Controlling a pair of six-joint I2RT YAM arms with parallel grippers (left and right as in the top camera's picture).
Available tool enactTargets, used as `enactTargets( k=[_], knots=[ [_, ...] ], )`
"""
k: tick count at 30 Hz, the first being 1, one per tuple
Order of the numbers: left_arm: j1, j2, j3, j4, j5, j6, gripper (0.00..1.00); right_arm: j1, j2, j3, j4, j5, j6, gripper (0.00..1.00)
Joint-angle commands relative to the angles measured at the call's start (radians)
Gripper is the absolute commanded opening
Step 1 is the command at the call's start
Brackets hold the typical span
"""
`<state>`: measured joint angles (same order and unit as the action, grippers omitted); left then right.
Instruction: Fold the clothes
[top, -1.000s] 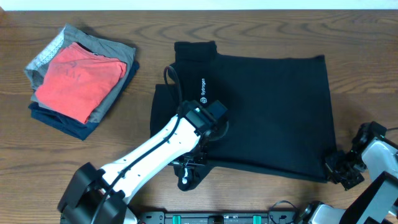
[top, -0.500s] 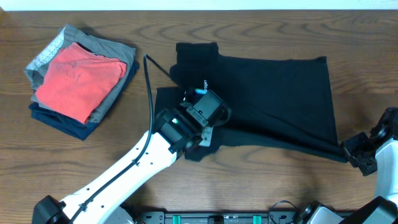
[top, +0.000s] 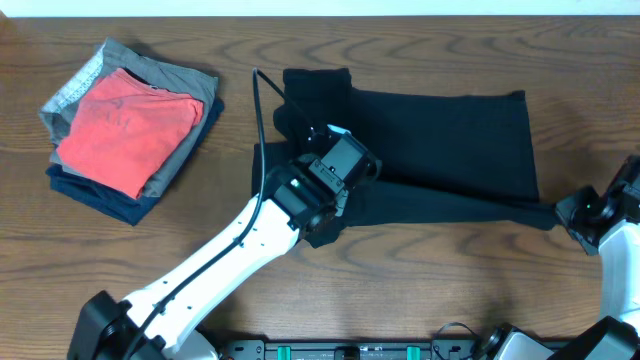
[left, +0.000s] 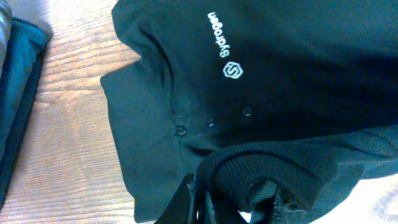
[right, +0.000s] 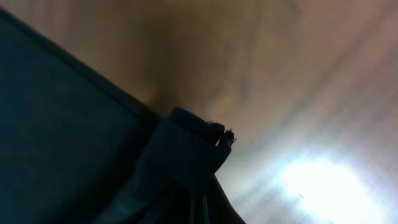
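Note:
The black shirt (top: 450, 135) lies spread on the wooden table, collar to the left, its near edge lifted and drawn back over the body. My left gripper (top: 323, 218) is shut on the shirt's near shoulder or sleeve, a bunched ribbed fold (left: 267, 168) between the fingers (left: 186, 202). Ahead in the left wrist view are the collar, buttons and white lettering (left: 225, 43). My right gripper (top: 577, 213) is shut on the hem's near corner (right: 186, 149), off the shirt's right side; its fingertips (right: 202, 208) are mostly hidden by dark cloth.
A stack of folded garments, red one on top (top: 125, 125), sits at the far left; its navy edge (left: 15, 93) shows in the left wrist view. Bare wooden table (top: 450, 290) runs along the near side below the shirt.
Both grippers have carried the shirt's near side edge away from the table's front edge, over the body toward the far side. The left gripper rose toward the collar; the shirt's visible area has shrunk.

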<state>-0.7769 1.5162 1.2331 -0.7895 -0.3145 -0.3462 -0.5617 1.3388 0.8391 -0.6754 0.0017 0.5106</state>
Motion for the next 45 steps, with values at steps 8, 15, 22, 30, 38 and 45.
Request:
enactTargets(
  k=[8, 15, 22, 30, 38, 45],
  knots=[
    [0.105, 0.031, 0.014, 0.026, -0.042, -0.030, 0.06, 0.100, 0.050, 0.015, 0.169, 0.008, -0.011, 0.01],
    [0.111, 0.055, 0.013, 0.078, -0.035, -0.029, 0.10, 0.147, 0.149, 0.015, 0.241, 0.008, -0.011, 0.01],
    [0.111, 0.081, 0.013, 0.090, -0.034, -0.029, 0.55, 0.170, 0.243, 0.015, 0.309, 0.003, -0.011, 0.06],
    [0.110, 0.072, 0.006, -0.116, 0.248, -0.029, 0.60, 0.170, 0.268, 0.015, 0.320, -0.010, -0.011, 0.05],
    [0.106, 0.081, -0.104, -0.024, 0.305, -0.028, 0.65, 0.170, 0.268, 0.015, 0.304, -0.010, -0.016, 0.05],
    [0.105, 0.086, -0.150, 0.128, 0.349, -0.028, 0.66, 0.171, 0.268, 0.015, 0.294, -0.010, -0.019, 0.04]
  ],
)
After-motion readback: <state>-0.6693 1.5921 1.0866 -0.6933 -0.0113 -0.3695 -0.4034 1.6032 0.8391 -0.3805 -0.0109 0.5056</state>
